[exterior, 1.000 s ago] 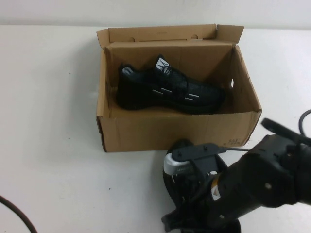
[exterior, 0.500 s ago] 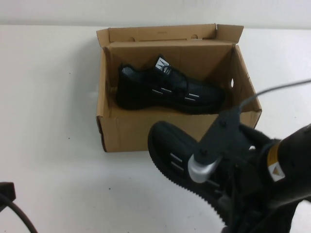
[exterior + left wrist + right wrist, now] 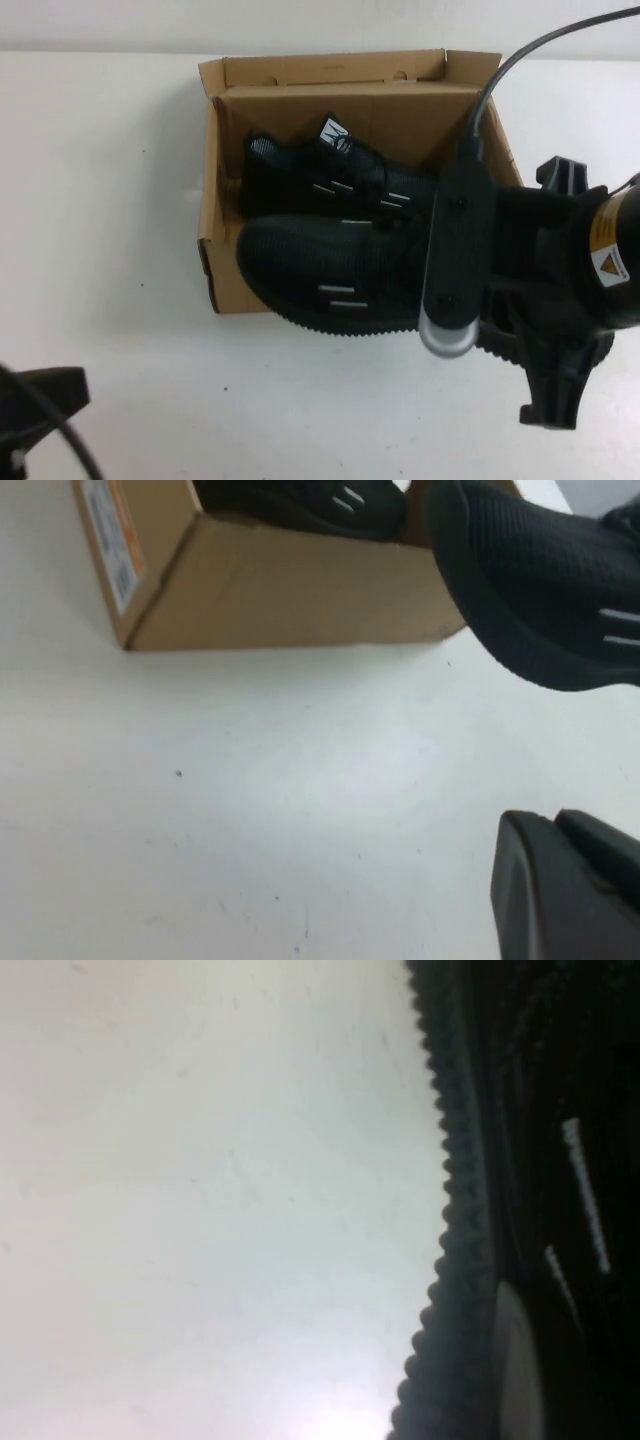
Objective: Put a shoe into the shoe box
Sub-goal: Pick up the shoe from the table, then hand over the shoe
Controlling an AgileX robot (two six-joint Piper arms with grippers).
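The brown cardboard shoe box [image 3: 222, 272] stands open at the back middle of the table, its lid flap folded back. One black sneaker [image 3: 320, 172] lies inside it. My right gripper [image 3: 478, 300] is shut on the second black shoe [image 3: 330, 265] and holds it in the air, toe to the left, over the box's front wall. The right wrist view shows that shoe's toothed sole [image 3: 455, 1210] close up. My left gripper [image 3: 40, 400] is shut and empty, at the near left. The left wrist view shows my left gripper [image 3: 565, 880], the box [image 3: 290, 590] and the held shoe [image 3: 540, 590].
The white table [image 3: 110, 200] spreads bare to the left of and in front of the box. A black cable [image 3: 510, 60] arcs from my right arm over the box's right side. A label [image 3: 112, 540] sits on the box's end wall.
My right gripper has lifted the shoe off the table in front of the box and carried it up and back to the front wall. My left gripper has risen into view at the near left.
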